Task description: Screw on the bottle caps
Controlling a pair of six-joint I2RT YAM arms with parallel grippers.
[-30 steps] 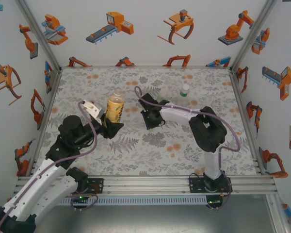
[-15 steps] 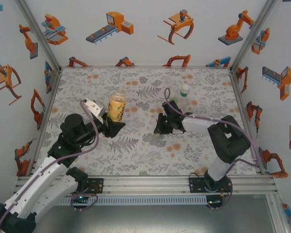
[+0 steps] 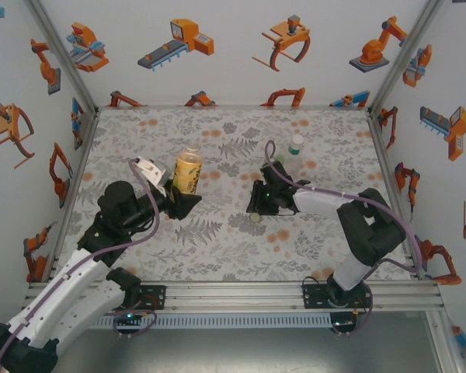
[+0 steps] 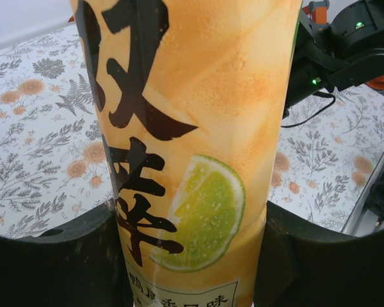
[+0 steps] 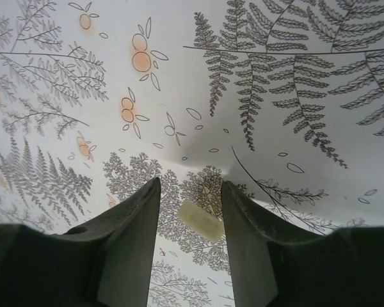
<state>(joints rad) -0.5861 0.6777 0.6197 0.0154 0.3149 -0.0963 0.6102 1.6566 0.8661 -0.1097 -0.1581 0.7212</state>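
Amber bottle (image 4: 269, 160): its orange label (image 4: 198, 77) is displaying large black East Asian characters, partly cropped; smaller print beneath is showing too blurred to read.

You see a glossy printed wrap on the amber bottle (image 4: 198, 128); the floral table cover (image 3: 217, 241) looks matt and smooth.

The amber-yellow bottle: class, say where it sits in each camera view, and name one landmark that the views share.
Top external: the amber-yellow bottle stands left of centre, upright, in the left gripper's jaws.
Left wrist: it stands at centre, close up, between the dark jaws.
Right wrist: this camera looks down on a pale cap lying on the floral table cover.
Shared landmark: that fern-and-flower cover.
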